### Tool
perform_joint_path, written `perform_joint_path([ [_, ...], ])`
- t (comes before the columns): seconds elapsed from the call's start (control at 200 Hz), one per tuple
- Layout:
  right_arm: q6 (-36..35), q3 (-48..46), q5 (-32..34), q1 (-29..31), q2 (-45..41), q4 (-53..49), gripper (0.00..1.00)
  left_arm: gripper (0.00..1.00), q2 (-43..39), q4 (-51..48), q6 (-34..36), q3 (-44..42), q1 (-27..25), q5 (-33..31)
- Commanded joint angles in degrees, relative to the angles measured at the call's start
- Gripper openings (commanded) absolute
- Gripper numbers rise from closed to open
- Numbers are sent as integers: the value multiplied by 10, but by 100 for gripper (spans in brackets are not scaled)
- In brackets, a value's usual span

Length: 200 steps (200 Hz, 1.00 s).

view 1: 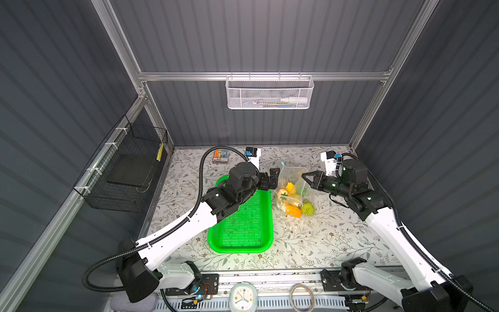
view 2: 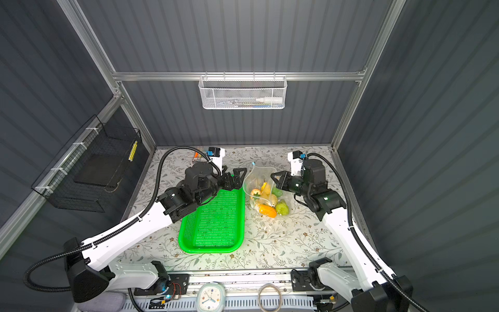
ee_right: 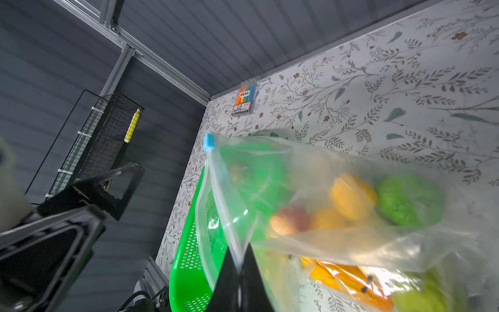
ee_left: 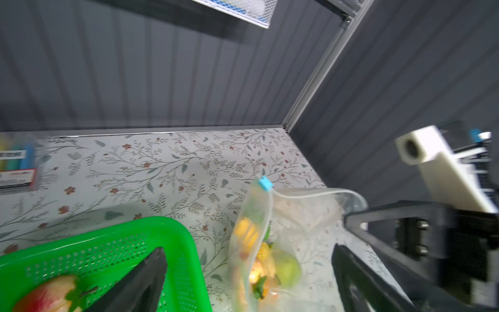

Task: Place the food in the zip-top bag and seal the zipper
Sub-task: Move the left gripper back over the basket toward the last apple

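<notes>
The zip-top bag (view 1: pixel 293 186) (view 2: pixel 260 186) stands right of the green tray, mouth open, and holds several pieces of the food (view 1: pixel 293 210) (view 2: pixel 266 200): yellow, orange, green and reddish toys. My right gripper (view 1: pixel 305 177) (ee_right: pixel 239 281) is shut on the zipper strip at the mouth's right edge. The light-blue slider (ee_left: pixel 265 183) (ee_right: pixel 208 141) sits at the far end of the zipper. My left gripper (view 1: pixel 271 179) (ee_left: pixel 248 250) hangs open just left of the bag with nothing between its fingers. In the left wrist view a red toy fruit (ee_left: pixel 46 297) lies in the tray.
The green perforated tray (view 1: pixel 243 229) (view 2: pixel 213 229) lies left of the bag, partly under my left arm. A marker pack (view 1: pixel 221 157) lies at the back left. A white mesh basket (view 1: pixel 268 93) hangs on the back wall, a black wire basket (view 1: pixel 129 167) on the left wall.
</notes>
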Motion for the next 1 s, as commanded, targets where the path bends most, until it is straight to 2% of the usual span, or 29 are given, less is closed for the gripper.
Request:
perform_joint_path([
  [0.0, -20, 46, -4, 3, 2, -14, 0, 97, -20, 2, 12, -42, 19, -72],
  [0.06, -26, 51, 5, 3, 0, -20, 0, 97, -22, -9, -2, -64, 39, -79],
  [0.17, -24, 37, 16, 3, -4, -20, 0, 96, -25, -13, -39, -112, 85, -42],
  [0.255, -17, 20, 17, 3, -6, -14, 0, 96, -24, -9, -39, -139, 102, -38],
  [0.415, -12, 2, 19, 3, -6, -11, 0, 96, 4, -36, -11, -130, 131, -27],
  [0.705, -17, 2, 27, 3, -5, -14, 0, 95, 69, -32, 33, -124, 223, 84],
  [0.995, -20, 1, 30, 3, -3, -15, 0, 94, 144, -10, 76, -103, 280, 179],
])
